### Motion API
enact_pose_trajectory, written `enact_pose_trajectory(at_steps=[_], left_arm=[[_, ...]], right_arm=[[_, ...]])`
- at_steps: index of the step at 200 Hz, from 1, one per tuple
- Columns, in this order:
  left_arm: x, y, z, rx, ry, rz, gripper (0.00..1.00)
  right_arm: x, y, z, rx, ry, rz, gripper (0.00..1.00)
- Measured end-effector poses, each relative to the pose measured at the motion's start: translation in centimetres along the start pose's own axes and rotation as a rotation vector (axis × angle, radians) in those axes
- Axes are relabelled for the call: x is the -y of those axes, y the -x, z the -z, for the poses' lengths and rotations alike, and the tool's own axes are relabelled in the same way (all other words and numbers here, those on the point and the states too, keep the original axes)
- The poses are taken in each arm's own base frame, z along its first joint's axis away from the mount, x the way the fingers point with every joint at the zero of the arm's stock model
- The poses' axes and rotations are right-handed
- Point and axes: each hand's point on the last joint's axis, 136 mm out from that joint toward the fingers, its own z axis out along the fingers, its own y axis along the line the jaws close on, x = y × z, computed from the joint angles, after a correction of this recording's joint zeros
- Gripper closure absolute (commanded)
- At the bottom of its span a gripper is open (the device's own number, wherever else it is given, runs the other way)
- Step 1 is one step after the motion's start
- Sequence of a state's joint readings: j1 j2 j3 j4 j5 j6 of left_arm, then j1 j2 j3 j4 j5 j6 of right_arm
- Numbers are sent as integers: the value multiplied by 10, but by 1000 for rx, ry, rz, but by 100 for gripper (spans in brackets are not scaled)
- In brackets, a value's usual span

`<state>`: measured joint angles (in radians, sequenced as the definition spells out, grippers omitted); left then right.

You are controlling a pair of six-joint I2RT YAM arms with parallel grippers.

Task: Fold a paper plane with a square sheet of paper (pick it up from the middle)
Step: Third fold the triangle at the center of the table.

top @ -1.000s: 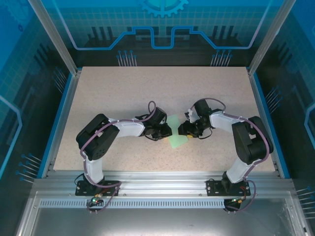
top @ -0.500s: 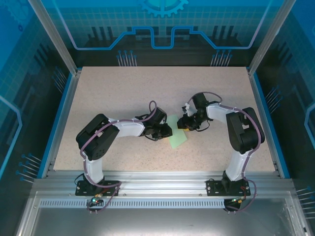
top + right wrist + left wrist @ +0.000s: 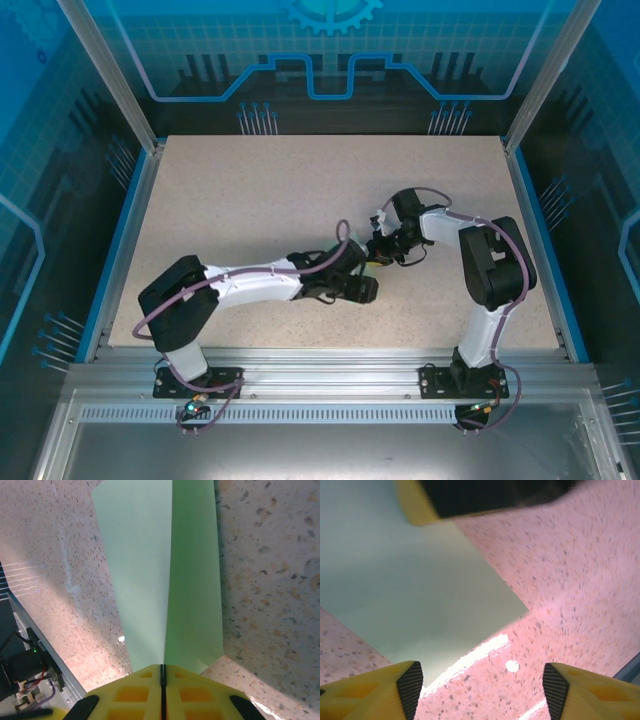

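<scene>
Resting between the two claws on the speckled pinkish-beige tabletop [image 3: 580, 580], the thin pale mint-green sheet of paper [image 3: 145, 570] is cut off by the top edge of the right wrist view, so its far end cannot be made out. A straight crease runs along its length, pointing directly away from the right gripper [image 3: 161, 672], whose yellow fingers are pressed together on the sheet's near edge. The left gripper [image 3: 481, 685] hovers over one corner of the sheet with its fingers spread, holding nothing.
</scene>
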<state>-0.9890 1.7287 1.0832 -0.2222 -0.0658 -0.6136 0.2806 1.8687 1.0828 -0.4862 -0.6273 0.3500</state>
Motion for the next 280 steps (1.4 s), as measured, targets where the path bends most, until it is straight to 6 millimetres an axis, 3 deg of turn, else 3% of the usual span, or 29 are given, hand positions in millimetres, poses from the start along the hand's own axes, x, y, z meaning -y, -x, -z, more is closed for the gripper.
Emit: enact_pose_trajectory(at_steps=[17, 46, 90, 136, 200, 212, 245, 263, 280], left_arm=[[9, -7, 2, 15, 50, -86, 24], [16, -1, -5, 48, 146, -168, 23], [11, 8, -22, 70, 267, -222, 29], [-1, 10, -21, 86, 337, -230, 59], [-12, 9, -15, 105, 374, -237, 87], [-12, 9, -13, 108, 375, -234, 84], [-10, 9, -12, 113, 353, -255, 45], [-4, 10, -13, 116, 330, -270, 35], [1, 8, -13, 113, 319, -290, 33]], right_arm=[[-2, 0, 0, -3, 11, -8, 91], [-3, -1, 0, -6, 19, -16, 91], [-5, -1, 0, -8, 28, -17, 90], [-5, -2, 0, -10, 26, -19, 89], [-4, -4, 0, -16, 24, -24, 88], [-4, -4, 0, -17, 23, -25, 88], [-4, -4, 0, -18, 24, -29, 88], [-4, -4, 0, -18, 24, -30, 89], [-4, -4, 0, -19, 24, -30, 89]])
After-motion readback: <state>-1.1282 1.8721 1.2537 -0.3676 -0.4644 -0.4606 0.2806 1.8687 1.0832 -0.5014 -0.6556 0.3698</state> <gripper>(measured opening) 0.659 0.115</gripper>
